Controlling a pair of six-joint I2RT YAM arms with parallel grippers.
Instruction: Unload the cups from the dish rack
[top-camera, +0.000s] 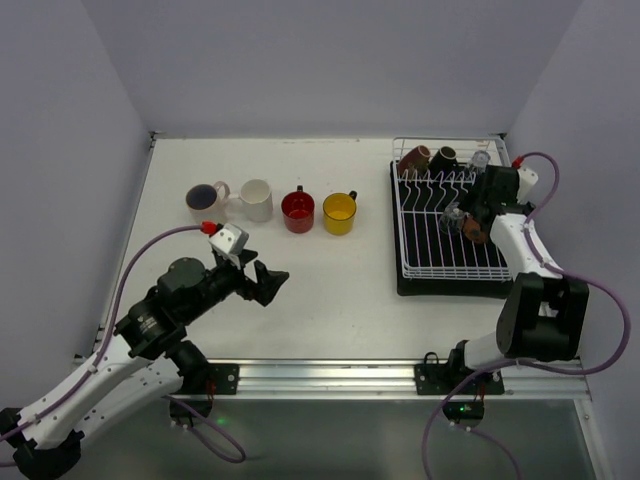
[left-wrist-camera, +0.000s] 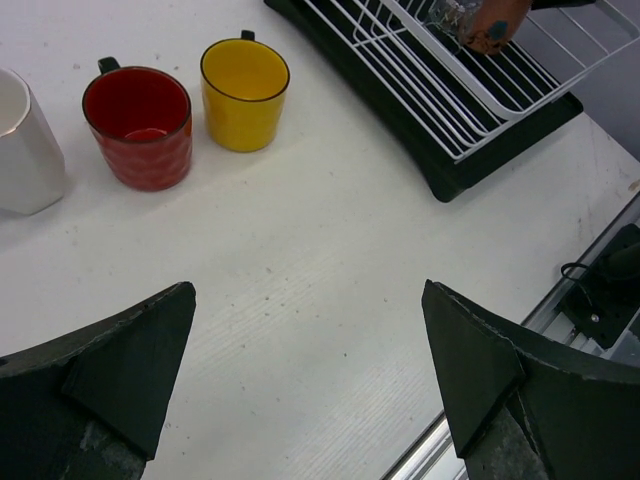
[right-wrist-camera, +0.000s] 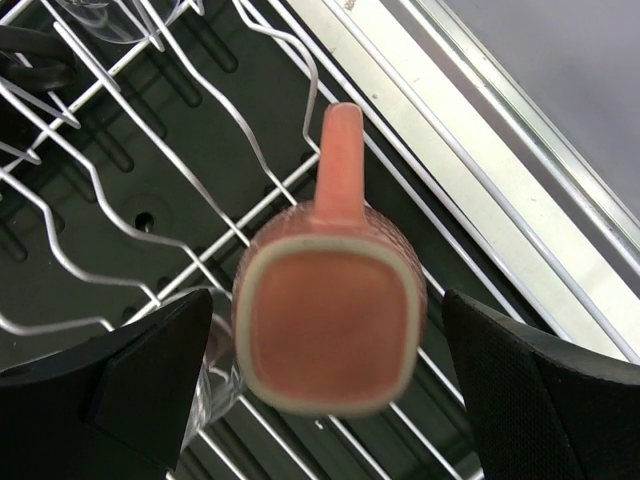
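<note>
The white wire dish rack (top-camera: 401, 235) stands on a black tray at the right. At its far end lie a brown mug (top-camera: 416, 157), a black mug (top-camera: 443, 157) and a clear glass (top-camera: 480, 159). My right gripper (top-camera: 470, 222) hovers open over the rack's right side. In the right wrist view an upturned orange-brown mug (right-wrist-camera: 330, 335) sits between the spread fingers (right-wrist-camera: 120, 385), apart from both, with a clear glass (right-wrist-camera: 215, 365) beside it. A purple-lined cup (top-camera: 203, 200), white cup (top-camera: 256, 199), red cup (top-camera: 298, 211) and yellow cup (top-camera: 340, 212) stand in a row on the table. My left gripper (top-camera: 268, 283) is open and holds nothing.
The left wrist view shows bare white table under my left gripper (left-wrist-camera: 308, 290), the red cup (left-wrist-camera: 138, 125) and yellow cup (left-wrist-camera: 245, 92) ahead, and the rack's corner (left-wrist-camera: 440, 100) to the right. A metal rail (top-camera: 330, 375) runs along the near table edge.
</note>
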